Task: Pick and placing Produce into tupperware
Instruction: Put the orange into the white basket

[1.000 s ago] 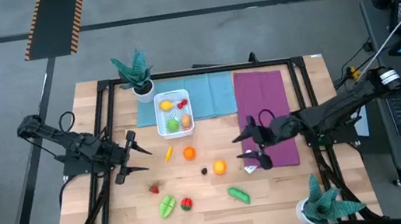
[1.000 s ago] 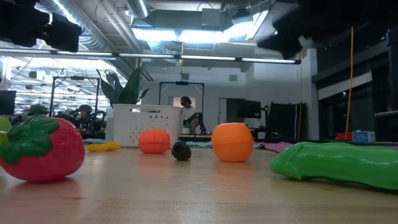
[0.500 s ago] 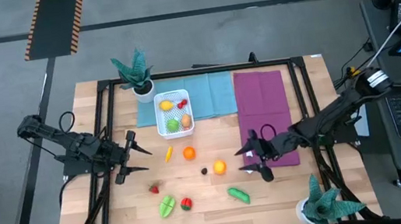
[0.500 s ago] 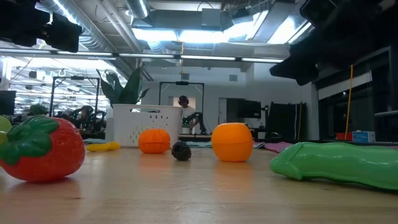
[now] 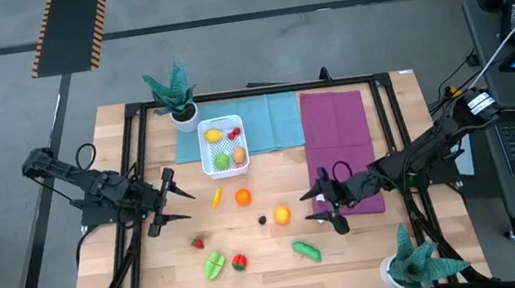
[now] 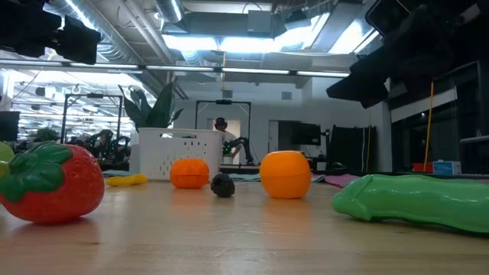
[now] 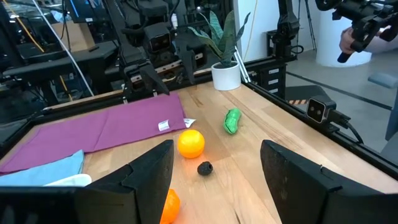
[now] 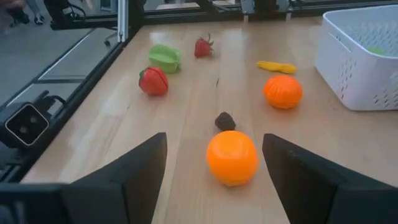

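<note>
Pale wood makes up the counter (image 5: 265, 269), seen from above with a white tupperware (image 5: 223, 147) on a blue cloth (image 5: 269, 120); yellow, green, tan and red pieces already lie inside it. Beside the cloth lies a purple cloth (image 5: 337, 133). Loose produce is scattered in front of the tupperware: a yellow piece (image 5: 216, 197), an orange (image 5: 243, 197), a small dark piece (image 5: 261, 219), a second orange (image 5: 282, 215), a strawberry (image 5: 198, 241), a light green piece (image 5: 214, 265), a red piece (image 5: 240, 262) and a green pod (image 5: 306, 250). The right tool (image 5: 315, 207) hovers just beside the second orange, fingers spread and empty. The left tool (image 5: 175, 201) waits at the counter's left side, fingers apart, holding nothing.

From counter height, a red piece (image 6: 50, 183) and the green pod (image 6: 412, 200) loom close, the two oranges and the dark piece between them, the tupperware (image 6: 179, 153) behind.

The left wrist view looks across the oranges toward the purple cloth.

The right wrist view shows the second orange (image 8: 232, 157) between its open fingers (image 8: 134, 171), the dark piece just beyond.
</note>
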Controlling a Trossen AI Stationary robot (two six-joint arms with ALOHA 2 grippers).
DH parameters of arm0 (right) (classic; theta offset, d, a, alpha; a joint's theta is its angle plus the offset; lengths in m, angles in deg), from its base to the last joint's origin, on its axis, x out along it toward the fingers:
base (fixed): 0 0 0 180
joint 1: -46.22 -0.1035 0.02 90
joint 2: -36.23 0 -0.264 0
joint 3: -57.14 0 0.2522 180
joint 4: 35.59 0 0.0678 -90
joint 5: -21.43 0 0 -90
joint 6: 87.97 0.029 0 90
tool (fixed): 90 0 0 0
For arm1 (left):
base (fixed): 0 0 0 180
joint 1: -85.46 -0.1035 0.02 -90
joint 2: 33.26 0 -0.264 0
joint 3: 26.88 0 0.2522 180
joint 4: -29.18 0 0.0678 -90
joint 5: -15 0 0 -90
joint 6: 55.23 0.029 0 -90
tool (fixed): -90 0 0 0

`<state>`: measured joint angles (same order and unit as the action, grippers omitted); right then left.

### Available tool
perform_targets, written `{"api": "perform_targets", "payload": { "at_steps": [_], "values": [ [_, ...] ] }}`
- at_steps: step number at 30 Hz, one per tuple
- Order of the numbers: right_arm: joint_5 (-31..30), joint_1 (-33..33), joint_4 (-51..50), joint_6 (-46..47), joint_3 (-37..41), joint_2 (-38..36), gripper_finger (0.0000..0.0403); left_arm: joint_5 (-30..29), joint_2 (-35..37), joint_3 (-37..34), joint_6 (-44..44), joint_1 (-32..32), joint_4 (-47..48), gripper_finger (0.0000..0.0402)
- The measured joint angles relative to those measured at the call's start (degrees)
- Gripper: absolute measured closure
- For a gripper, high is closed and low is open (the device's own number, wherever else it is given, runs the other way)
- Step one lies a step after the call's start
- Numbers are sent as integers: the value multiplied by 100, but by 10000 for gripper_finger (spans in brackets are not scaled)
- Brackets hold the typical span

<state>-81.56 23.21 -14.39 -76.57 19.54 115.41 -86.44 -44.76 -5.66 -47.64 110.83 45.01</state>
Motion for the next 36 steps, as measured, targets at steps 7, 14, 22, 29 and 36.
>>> {"api": "perform_targets", "payload": {
  "at_steps": [7,14,22,29,36],
  "values": [
    [1,0,-35,31,0,-2,136,-2,1,0,-2,0,2,168],
    [-173,149,-65,110,0,-3,136,-2,-1,0,-4,0,2,168],
    [-284,240,-152,157,-2,-4,99,-2,-1,0,-11,0,2,168],
    [-287,264,-431,25,-7,-4,55,-4,-1,0,-155,0,2,168],
    [-287,254,-501,50,-11,430,51,-4,0,0,-150,0,2,168]
  ]
}}
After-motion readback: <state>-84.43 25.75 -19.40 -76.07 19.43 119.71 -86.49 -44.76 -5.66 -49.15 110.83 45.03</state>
